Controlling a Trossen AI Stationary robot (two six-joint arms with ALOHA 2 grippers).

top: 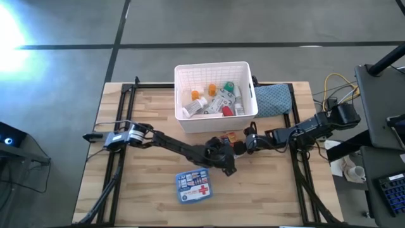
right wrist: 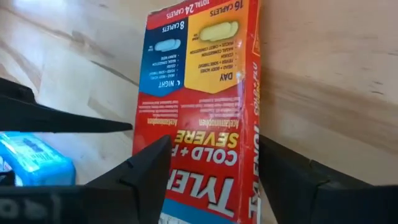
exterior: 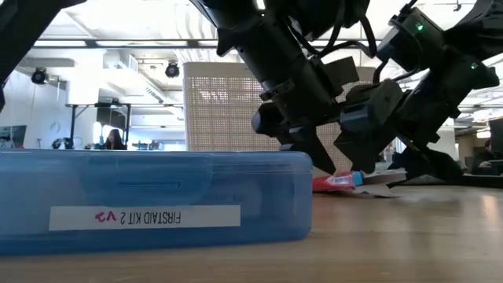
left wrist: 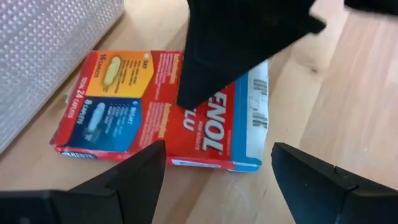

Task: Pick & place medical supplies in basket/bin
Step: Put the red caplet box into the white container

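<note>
Medicine box — red, with a yellow panel, a blue panel and a white-and-blue end — lies flat on the wooden table, just in front of the white basket and close to its near wall. In the low view the box shows as a thin red strip on the wood beneath both arms.

Both grippers meet at this box. The right gripper has a dark finger on each long side of it; the fingers stand close against the edges, but whether they press the box cannot be told. The left gripper hovers right beside the box with its fingers part open and touching nothing — released. From above, the left gripper and right gripper sit side by side just in front of the basket, with a bit of orange and red showing between them.

Inside the basket lie several supplies: an orange vial, a second orange-capped vial, white bottles and packets, and something red.

A blue first-aid kit rests on the table well in front of the basket, apart from both grippers; the low view shows its label side. A blue-grey cloth lies touching the basket on the right arm's side.
</note>
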